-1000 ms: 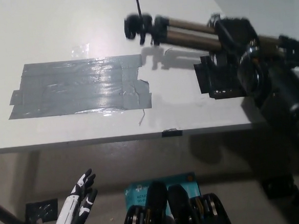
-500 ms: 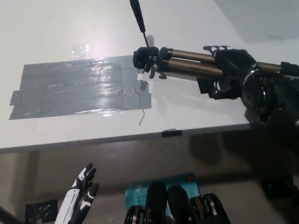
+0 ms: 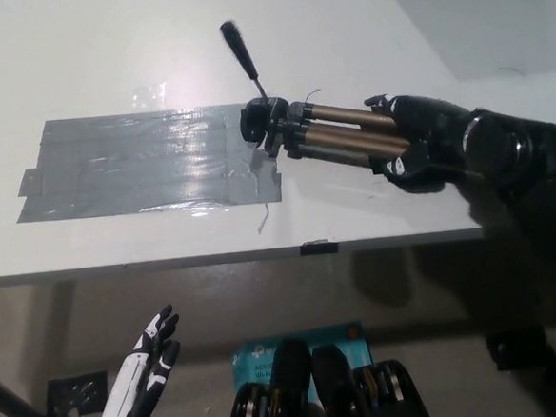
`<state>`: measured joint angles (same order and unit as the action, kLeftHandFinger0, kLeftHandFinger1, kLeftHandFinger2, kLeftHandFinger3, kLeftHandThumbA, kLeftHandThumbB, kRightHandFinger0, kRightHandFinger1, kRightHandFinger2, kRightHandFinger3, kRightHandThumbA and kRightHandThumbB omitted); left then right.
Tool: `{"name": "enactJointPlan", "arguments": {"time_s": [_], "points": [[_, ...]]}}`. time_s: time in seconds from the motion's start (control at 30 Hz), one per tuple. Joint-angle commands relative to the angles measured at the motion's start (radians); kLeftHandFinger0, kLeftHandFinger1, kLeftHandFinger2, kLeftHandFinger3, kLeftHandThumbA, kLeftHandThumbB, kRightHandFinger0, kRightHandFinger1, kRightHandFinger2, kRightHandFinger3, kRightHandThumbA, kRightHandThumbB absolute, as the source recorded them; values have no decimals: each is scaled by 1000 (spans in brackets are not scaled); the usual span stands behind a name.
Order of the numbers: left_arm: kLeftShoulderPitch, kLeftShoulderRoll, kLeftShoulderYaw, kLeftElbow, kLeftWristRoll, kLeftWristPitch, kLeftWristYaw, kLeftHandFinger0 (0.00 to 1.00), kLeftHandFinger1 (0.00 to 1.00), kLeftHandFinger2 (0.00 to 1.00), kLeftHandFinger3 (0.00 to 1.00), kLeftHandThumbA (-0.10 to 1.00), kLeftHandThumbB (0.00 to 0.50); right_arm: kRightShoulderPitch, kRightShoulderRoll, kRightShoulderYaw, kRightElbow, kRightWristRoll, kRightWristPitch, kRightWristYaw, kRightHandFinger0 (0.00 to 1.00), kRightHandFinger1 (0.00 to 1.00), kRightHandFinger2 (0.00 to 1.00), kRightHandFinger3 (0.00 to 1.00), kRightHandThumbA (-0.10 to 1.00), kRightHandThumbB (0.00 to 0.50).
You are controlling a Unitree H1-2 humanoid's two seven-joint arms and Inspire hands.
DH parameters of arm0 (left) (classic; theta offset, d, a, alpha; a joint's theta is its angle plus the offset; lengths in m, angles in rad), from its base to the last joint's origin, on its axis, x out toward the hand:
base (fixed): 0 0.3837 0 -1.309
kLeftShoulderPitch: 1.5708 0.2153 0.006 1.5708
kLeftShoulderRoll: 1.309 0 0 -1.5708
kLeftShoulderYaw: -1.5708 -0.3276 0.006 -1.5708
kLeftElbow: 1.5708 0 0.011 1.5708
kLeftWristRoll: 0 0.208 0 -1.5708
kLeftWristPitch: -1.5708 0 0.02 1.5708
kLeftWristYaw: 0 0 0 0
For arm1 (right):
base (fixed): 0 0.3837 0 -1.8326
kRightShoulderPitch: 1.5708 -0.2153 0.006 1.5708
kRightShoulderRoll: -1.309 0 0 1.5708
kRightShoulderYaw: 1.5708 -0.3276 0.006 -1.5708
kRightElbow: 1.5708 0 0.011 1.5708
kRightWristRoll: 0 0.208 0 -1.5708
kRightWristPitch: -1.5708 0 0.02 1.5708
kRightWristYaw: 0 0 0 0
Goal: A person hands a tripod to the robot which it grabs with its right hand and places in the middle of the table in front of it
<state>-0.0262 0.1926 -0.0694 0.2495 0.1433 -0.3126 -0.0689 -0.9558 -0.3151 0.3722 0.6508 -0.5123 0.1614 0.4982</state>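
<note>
One tripod [image 3: 341,133], one table [image 3: 95,49], one tape patch [image 3: 141,166].

Overhead glare on tape [image 3: 173,139], slight blur @ tripod [image 3: 335,138] handle.

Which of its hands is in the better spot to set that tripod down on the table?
The right. Its black right hand is shut on the tripod, holding it over the table by the grey tape. The white left hand hangs open below the table edge, holding nothing.
</note>
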Motion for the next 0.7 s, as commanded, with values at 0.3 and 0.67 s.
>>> {"name": "enactJointPlan", "arguments": {"time_s": [0.3,0.67], "points": [[-61,17,-5,1,0,-52,-11,1000,1000,1000,1000,971,253,-255,-194,-290,-499,484,283,374,1000,1000,1000,1000,605,500],[-90,13,-3,18,5,-66,-2,1000,1000,1000,1000,988,273,-7,-110,-420,-1129,439,303,139,1000,1000,1000,1000,958,399]]}}
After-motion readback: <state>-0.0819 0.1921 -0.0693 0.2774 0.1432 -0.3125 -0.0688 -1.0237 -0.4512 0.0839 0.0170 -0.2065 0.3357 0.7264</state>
